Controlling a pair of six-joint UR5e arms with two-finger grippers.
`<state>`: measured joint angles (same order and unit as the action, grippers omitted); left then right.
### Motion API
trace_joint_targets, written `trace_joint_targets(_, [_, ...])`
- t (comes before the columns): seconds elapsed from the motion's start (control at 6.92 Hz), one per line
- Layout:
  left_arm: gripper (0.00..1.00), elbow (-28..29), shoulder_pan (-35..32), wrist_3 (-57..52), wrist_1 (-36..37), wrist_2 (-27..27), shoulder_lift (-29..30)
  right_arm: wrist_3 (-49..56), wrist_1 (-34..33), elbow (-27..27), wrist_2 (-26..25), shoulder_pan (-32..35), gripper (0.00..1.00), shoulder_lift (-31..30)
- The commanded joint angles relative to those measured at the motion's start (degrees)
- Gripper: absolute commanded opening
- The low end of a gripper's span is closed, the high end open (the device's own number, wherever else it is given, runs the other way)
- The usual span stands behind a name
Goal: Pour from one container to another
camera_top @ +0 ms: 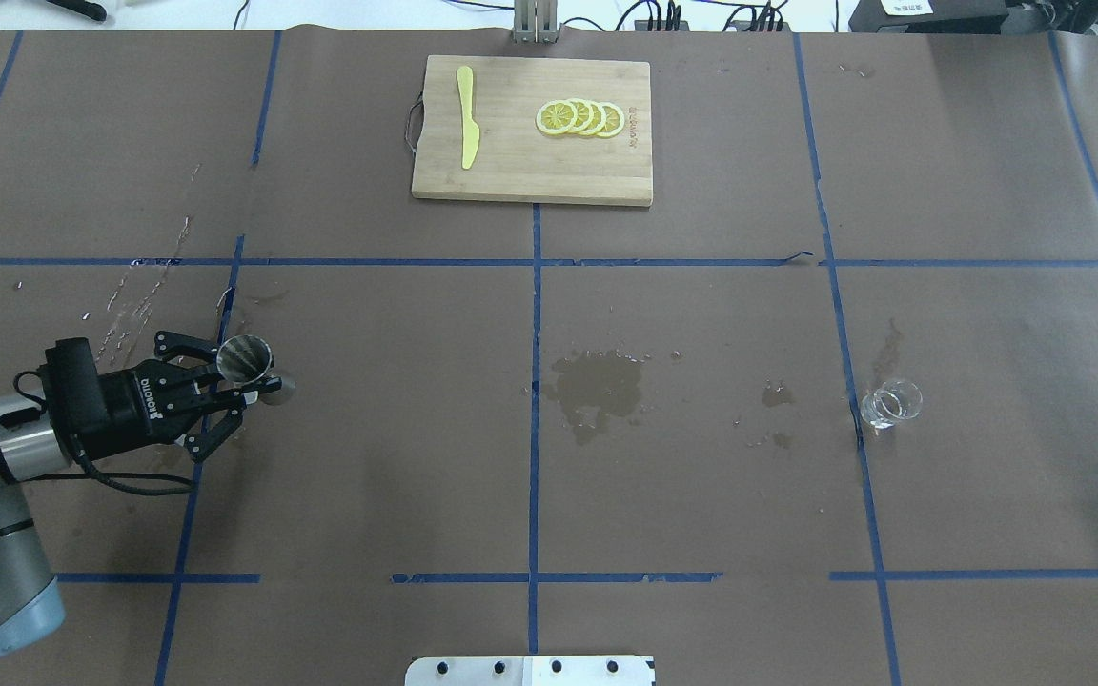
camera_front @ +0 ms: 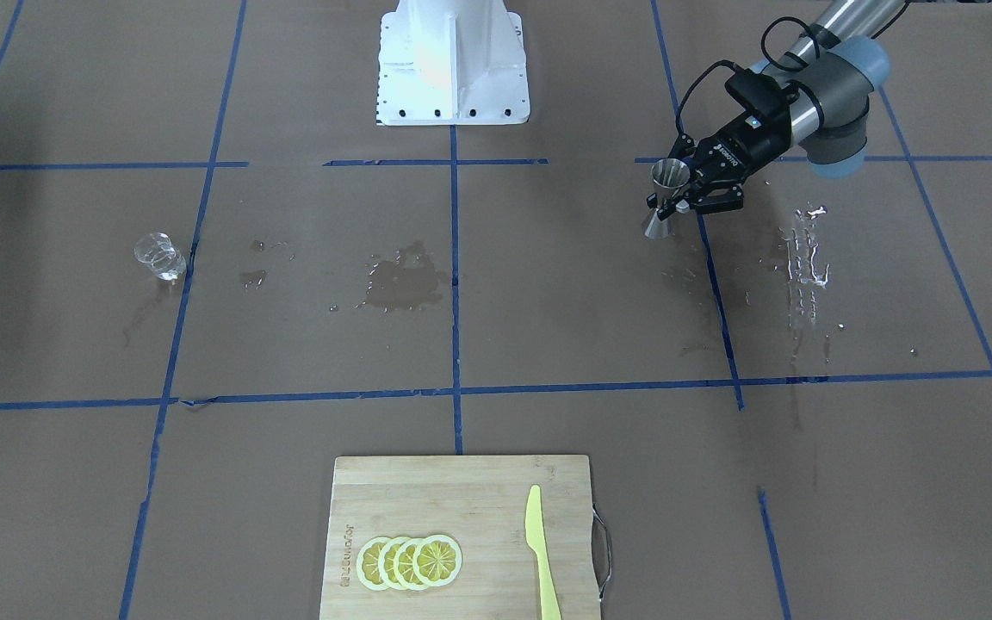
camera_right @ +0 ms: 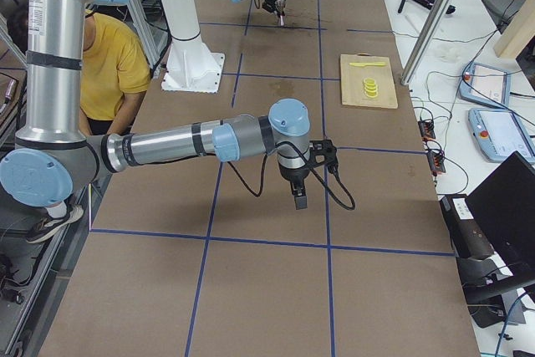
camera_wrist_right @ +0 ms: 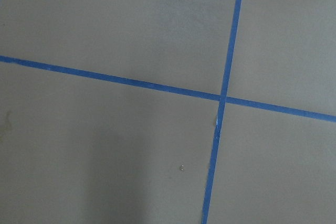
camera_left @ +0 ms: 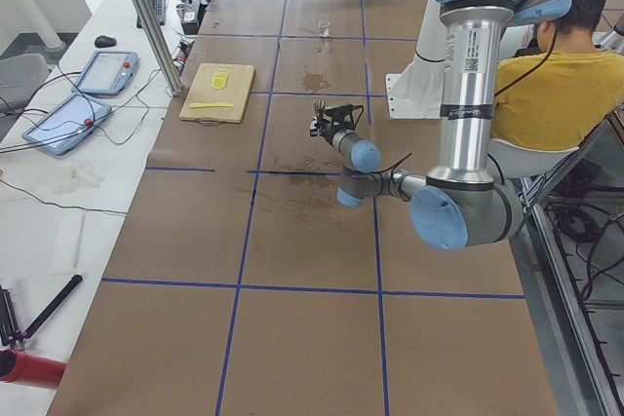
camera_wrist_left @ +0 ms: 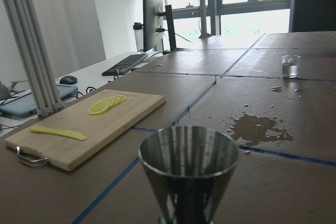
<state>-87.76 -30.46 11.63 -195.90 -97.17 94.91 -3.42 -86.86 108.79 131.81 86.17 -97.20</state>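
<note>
The left gripper (camera_front: 675,202) has jaws clamped on the shiny steel double-cone jigger (camera_front: 669,175).
Grip its narrow waist; expect light, rigid, slippery metal. For the right gripper (camera_right: 299,200), you cannot tell the jaws' state.

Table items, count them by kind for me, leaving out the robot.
Metal jigger: 1
Clear glass: 1
Wooden cutting board: 1
Yellow knife: 1
Lemon slices: 4
Total: 8

A robotics lab: tape-gridded table (camera_top: 368,457), teach pendants (camera_left: 105,71) and a monitor (camera_wrist_left: 152,17).
</note>
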Motion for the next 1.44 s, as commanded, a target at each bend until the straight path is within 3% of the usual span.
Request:
trace_joint_targets(0.0, [0.00,0.2,-6.0,-0.3,11.5,-15.6,9.6,-0.4,-0.1,-0.1,-0.1,0.3,1.00,0.0])
trace_joint_targets(0.43, [0.00,9.1,-4.9,-0.3,15.0,-15.7,22.8,-0.8,0.0,-0.2,-0.1,0.7,1.00,0.0])
trace_joint_targets(0.87, [0.00,9.5,-1.0,-0.4,20.3,-14.4,27.9,-1.5,0.0,-0.1,-0.1,1.0,1.00,-0.2])
trace_joint_targets(1.01, [0.00,9.5,1.4,-0.4,20.4,-10.8,28.9,-2.0,0.0,0.0,-0.1,1.0,1.00,-0.1])
trace_joint_targets(1.3, [0.00,9.5,2.2,-0.4,22.0,-9.7,29.9,-3.7,0.0,0.5,-0.1,1.0,1.00,0.4])
